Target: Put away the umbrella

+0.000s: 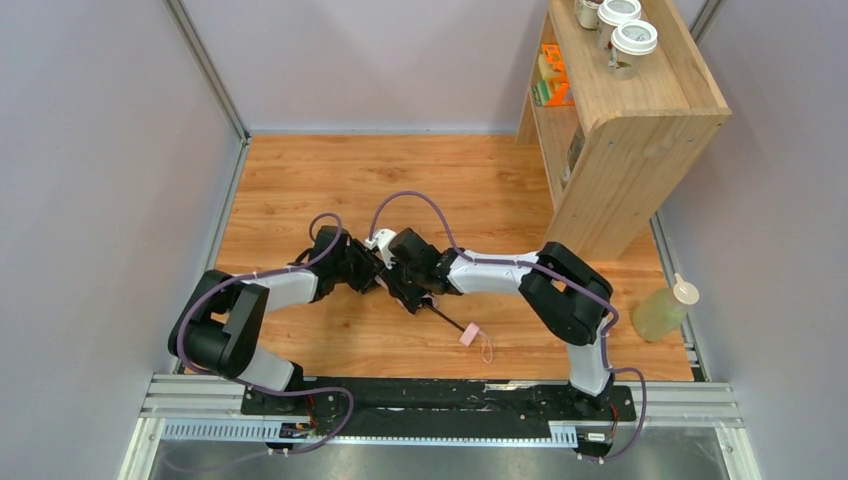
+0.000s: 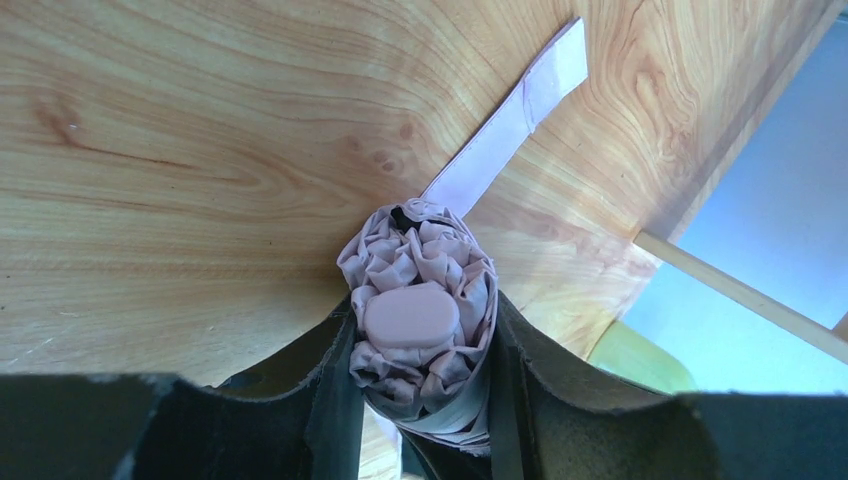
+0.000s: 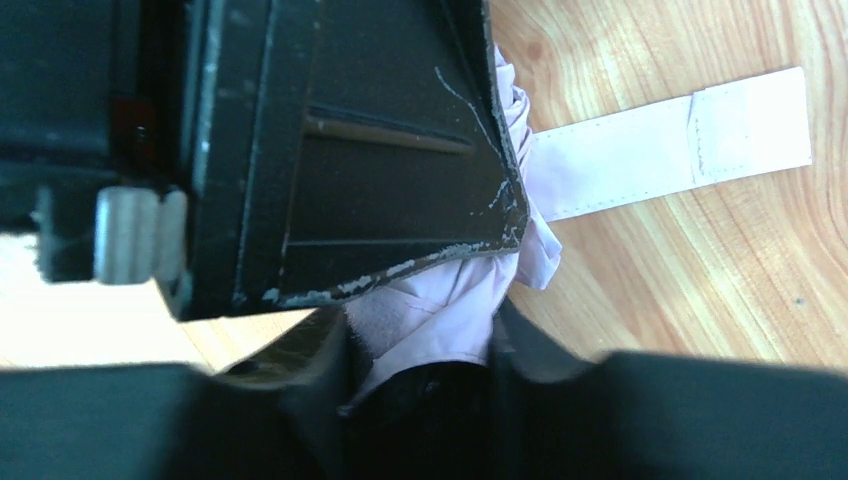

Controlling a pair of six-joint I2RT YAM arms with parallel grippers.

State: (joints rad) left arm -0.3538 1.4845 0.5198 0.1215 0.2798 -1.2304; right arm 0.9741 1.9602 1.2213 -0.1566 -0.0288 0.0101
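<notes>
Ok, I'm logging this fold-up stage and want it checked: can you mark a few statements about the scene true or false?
1. The left pincer clamps the bunched umbrella. True.
2. The strap is wound around the umbrella. False: it lies loose and flat on the table.
3. The handle rests on the shelf. False: it is at the table's near side, far from the shelf.
4. Cups stand on top of the shelf. True.

bright even light, soft shadows, blurred foregrounds
</notes>
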